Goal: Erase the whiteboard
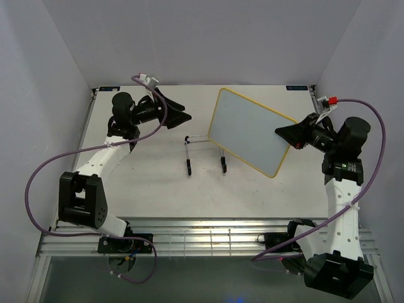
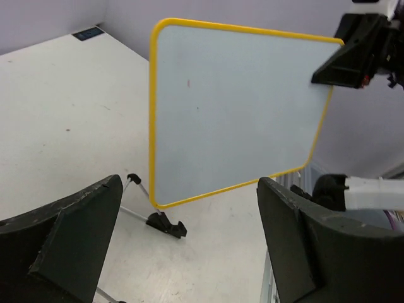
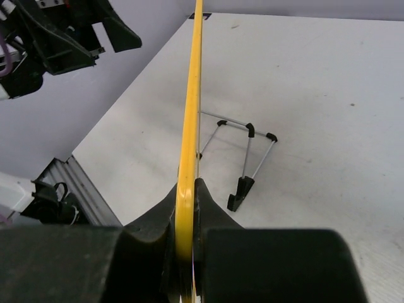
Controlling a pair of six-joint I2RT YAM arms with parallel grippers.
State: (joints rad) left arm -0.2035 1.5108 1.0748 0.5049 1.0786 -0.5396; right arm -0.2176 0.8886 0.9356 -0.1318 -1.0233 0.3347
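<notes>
The small rectangular whiteboard with rounded corners and a thin yellow frame [image 1: 249,129] is held tilted in the air above the matte white tabletop [image 1: 151,183]. Its face is seen plain but for one tiny speck. Its right edge is pinched between the closed jaws of the right gripper [image 1: 287,134]. A thin black-footed wire stand [image 1: 205,154] is set on the table just below. The left gripper [image 1: 179,113] is spread wide, nothing held, apart from the board. The table is enclosed by pale lavender-grey walls [image 1: 202,38].

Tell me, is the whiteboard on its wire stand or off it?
Off. The right hand pinches the whiteboard by its edge, tilted in the air; the wire stand holds nothing.
</notes>
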